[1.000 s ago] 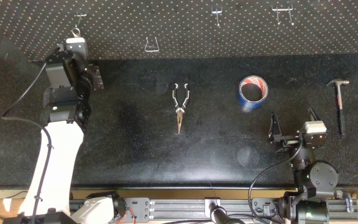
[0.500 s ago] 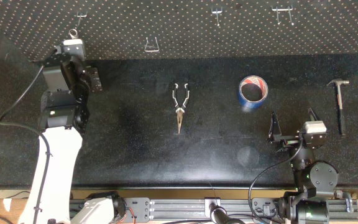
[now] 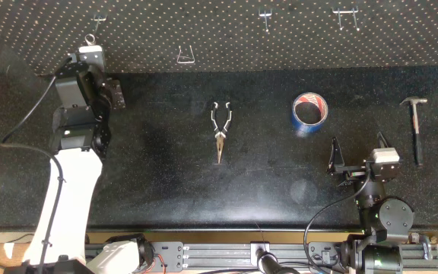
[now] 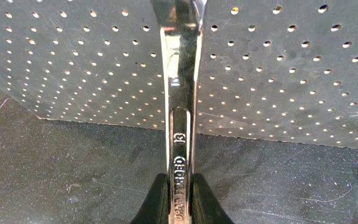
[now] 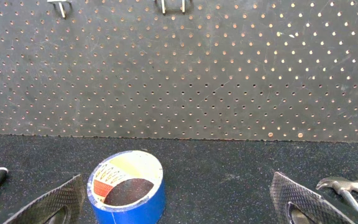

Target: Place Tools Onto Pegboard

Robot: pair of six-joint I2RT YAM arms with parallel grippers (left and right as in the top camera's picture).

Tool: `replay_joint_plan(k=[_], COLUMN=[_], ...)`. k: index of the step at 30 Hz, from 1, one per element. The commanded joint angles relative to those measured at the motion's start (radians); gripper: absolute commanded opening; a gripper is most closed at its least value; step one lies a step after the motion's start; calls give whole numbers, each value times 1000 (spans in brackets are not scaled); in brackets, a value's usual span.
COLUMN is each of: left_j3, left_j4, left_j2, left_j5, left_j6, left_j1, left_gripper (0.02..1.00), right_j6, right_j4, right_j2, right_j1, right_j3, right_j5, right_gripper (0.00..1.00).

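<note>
Blue tape [image 5: 129,208] between pliers [image 3: 220,137], hammer [image 3: 415,137]; wrench [image 4: 179,93] at pegboard [image 4: 291,81].

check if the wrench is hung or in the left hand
In the left hand, which is shut on the wrench shaft, in front of the pegboard. Whether it's hooked: cannot tell.

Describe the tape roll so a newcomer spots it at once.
On the black tabletop below the pegboard, look right of centre, between the needle-nose pliers and the hammer. The tape roll lies there, hole upward: the only round, blue thing, while its neighbours are long, thin metal tools.
</note>
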Motion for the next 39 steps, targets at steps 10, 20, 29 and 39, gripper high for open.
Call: replay_joint_plan(k=[10, 20, 29, 39], left_j3=[95, 139, 281, 445], left_j4=[77, -729, -559, -576], left_j2=[143, -227, 327, 569], left_j5=[-20, 62, 37, 11], left_j6=[13, -398, -725, -641], left_j1=[3, -238, -678, -625], left_gripper=[421, 998, 998, 998], right_j6=[18, 18, 18, 18], right_j4=[-5, -5, -5, -5], right_j2=[-6, -6, -6, -6], right_j1=[3, 3, 3, 3], right_j3=[-3, -3, -3, -3], right_j5=[5, 5, 5, 5], right_gripper=[976, 976, 976, 976])
